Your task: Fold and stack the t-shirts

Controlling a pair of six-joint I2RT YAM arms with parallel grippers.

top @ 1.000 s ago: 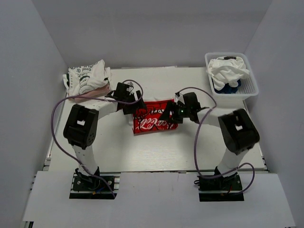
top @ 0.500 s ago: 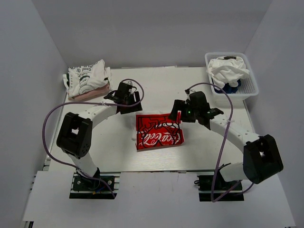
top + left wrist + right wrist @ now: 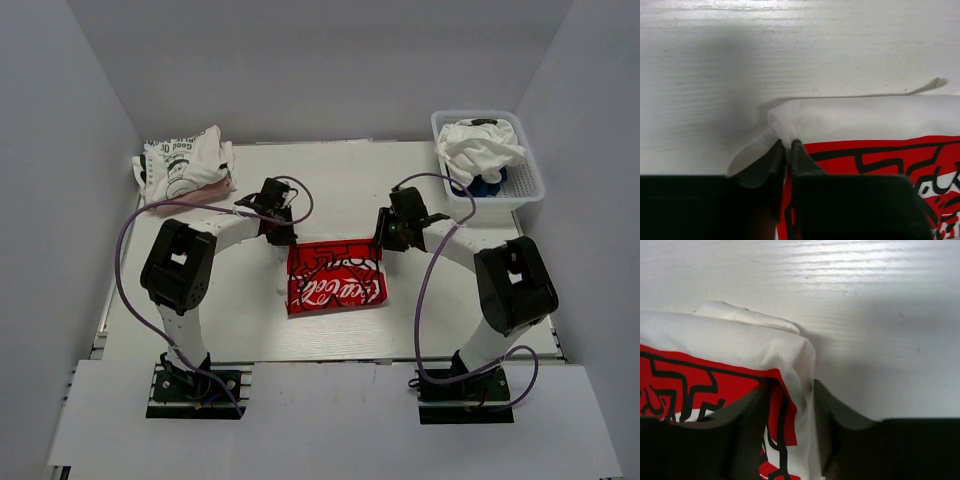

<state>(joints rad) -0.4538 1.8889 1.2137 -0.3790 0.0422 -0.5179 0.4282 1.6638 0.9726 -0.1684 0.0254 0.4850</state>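
The red-print t-shirt (image 3: pixel 335 280) lies mid-frame on the worktop (image 3: pixel 200 320), its upper-left corner pinched in the left tool (image 3: pixel 786 149), its upper-right corner between the right tool's closing fingers.

Left pincer (image 3: pixel 788 148) pinching white corner of red-print t-shirt (image 3: pixel 865 117), white table (image 3: pixel 790 50)

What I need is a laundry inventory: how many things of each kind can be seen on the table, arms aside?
Red-print t-shirt: 1
White lettered t-shirt: 1
White cloth in basket: 1
Blue cloth in basket: 1
White lattice basket: 1
Pink folded cloth: 1
Total: 6
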